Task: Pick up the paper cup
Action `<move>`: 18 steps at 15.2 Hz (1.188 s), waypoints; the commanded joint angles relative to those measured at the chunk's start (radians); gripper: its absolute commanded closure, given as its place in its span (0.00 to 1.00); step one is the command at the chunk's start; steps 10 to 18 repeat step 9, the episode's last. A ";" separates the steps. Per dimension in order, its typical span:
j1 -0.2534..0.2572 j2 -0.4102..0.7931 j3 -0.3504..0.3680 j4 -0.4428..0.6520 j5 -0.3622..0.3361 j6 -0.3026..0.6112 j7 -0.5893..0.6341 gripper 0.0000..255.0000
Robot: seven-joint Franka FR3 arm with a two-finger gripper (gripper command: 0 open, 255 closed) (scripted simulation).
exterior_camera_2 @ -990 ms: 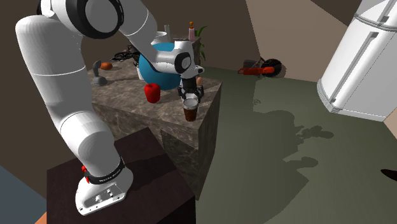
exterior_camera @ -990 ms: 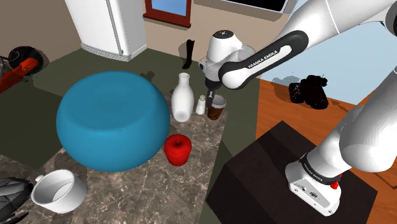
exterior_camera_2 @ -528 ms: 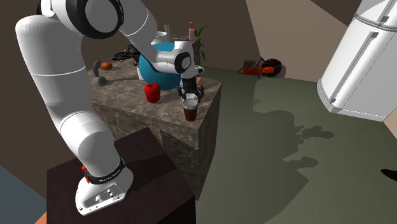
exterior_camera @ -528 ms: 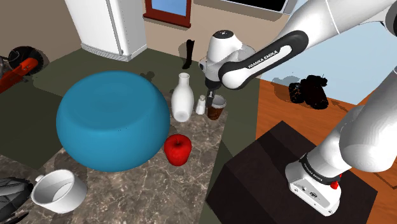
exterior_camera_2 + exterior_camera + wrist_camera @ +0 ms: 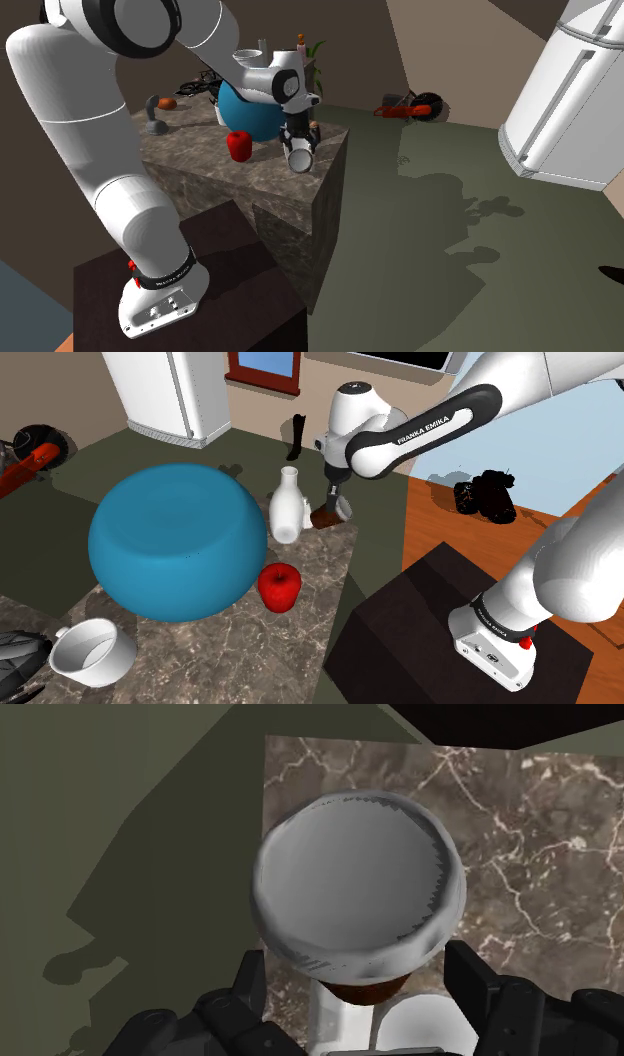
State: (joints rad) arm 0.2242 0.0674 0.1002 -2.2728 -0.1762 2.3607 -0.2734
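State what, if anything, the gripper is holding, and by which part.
The paper cup, clasped between the fingers at opposite sides of its brown body; it hangs tilted above the marbled counter.

Brown marble-topped counter (image 5: 230, 647) w/ pale veins, sides in same stone, standing mid-room. Olive-green floor (image 5: 450, 270) around it, soft dark shadows across the green in 2nd ext. view; same green next to the marble in wrist view. Orange wood floor (image 5: 465, 537) at shoulder view's right, pale blue wall (image 5: 540, 452) beyond. White fridge (image 5: 175, 392) at shoulder view's upper left, at far right edge in 2nd ext. view. Window (image 5: 263, 364) w/ red-brown frame and blue pane, set in tan wall (image 5: 265, 417). Dark brown wall (image 5: 350, 45) meeting lighter tan wall (image 5: 470, 50) at a corner. Black area (image 5: 400, 360) along shoulder view's top edge. Light even, no glare
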 commanded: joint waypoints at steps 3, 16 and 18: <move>0.000 -0.036 0.001 0.016 0.013 -0.051 -0.014 1.00; 0.000 -0.068 0.002 0.039 0.025 -0.104 -0.027 1.00; 0.000 -0.068 0.002 0.039 0.025 -0.104 -0.027 1.00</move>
